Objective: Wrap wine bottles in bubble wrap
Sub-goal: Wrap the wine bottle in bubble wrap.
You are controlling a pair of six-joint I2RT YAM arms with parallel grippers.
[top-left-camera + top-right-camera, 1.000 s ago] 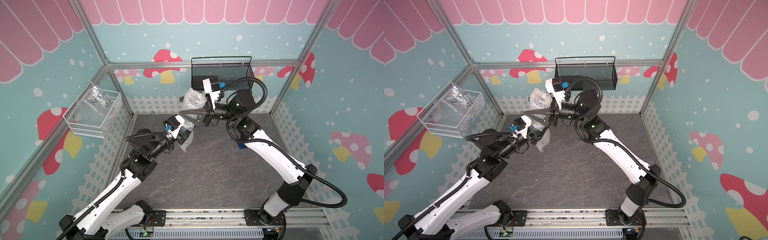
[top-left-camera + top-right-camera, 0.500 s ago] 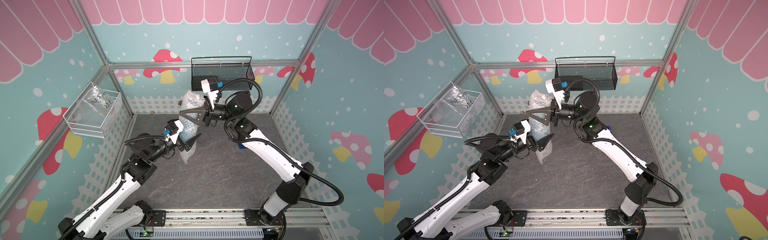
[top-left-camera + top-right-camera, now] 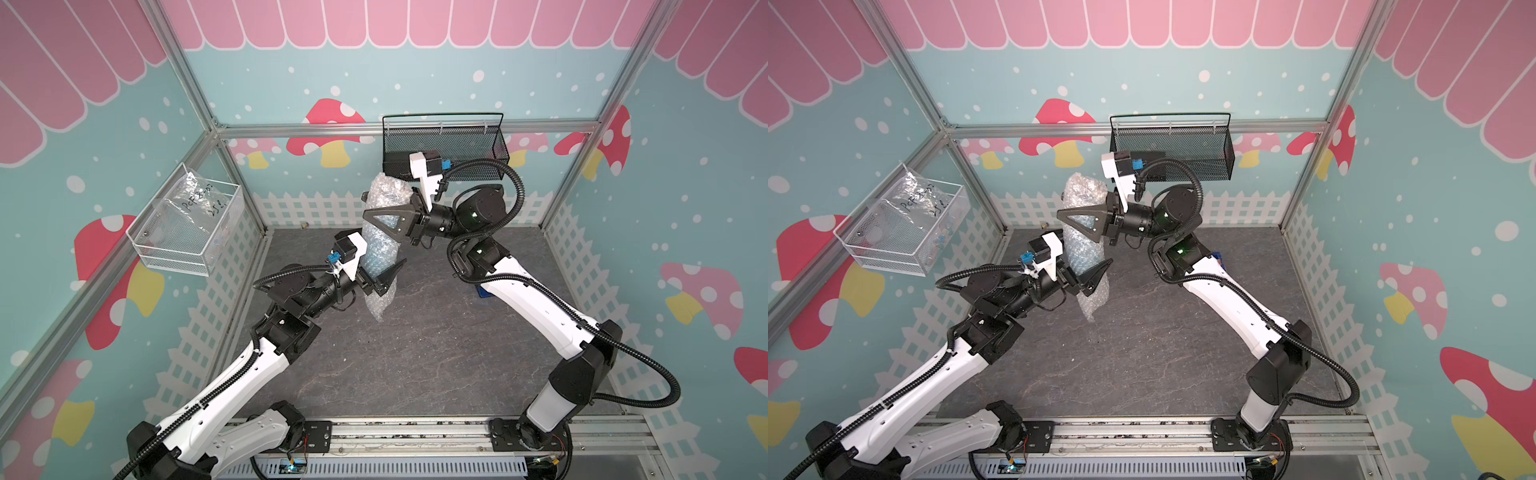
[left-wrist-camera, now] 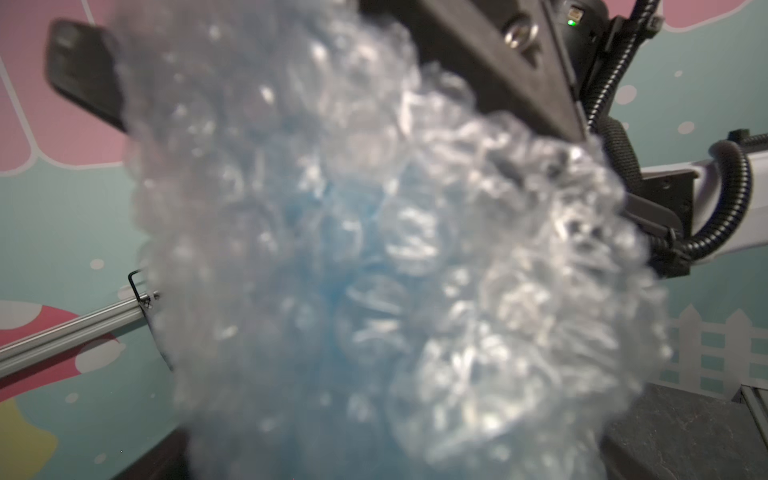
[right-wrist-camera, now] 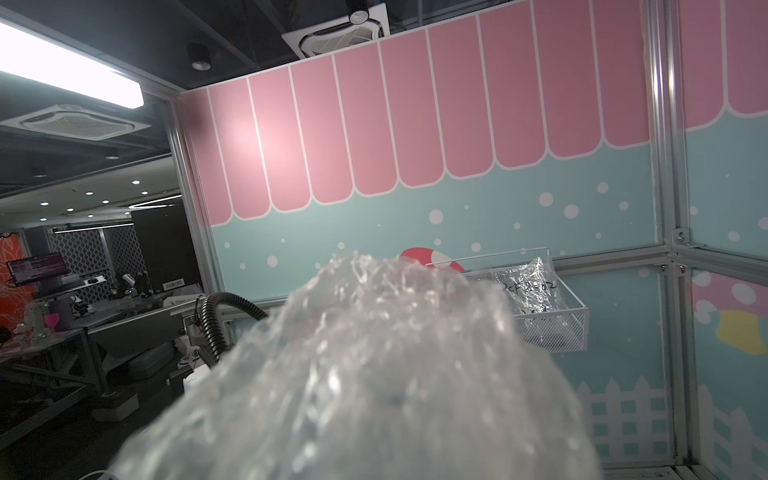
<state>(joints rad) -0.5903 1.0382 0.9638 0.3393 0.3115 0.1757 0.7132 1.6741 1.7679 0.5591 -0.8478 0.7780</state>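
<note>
Both right fingers [image 3: 372, 215] are clamped across the upper part of the bubble wrap [image 3: 384, 193], holding it upright over the counter [image 3: 415, 357], probably so the other arm can take hold lower down. Below, the left fingers [image 3: 392, 272] stand wide apart around its lower part, gripping nothing. Blue of the wine bottle [image 4: 328, 257] shows through the wrap. A black mesh basket [image 3: 457, 141] on the far wall and a white wire basket [image 3: 174, 259] on the left are both well clear.

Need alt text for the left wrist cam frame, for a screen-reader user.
Blurred close-up of crumpled bubble wrap filling most of the frame, with the blue wine bottle showing faintly through it. The right gripper clamps the bundle between its black fingers; teal-and-pink wall panels lie behind.
</note>
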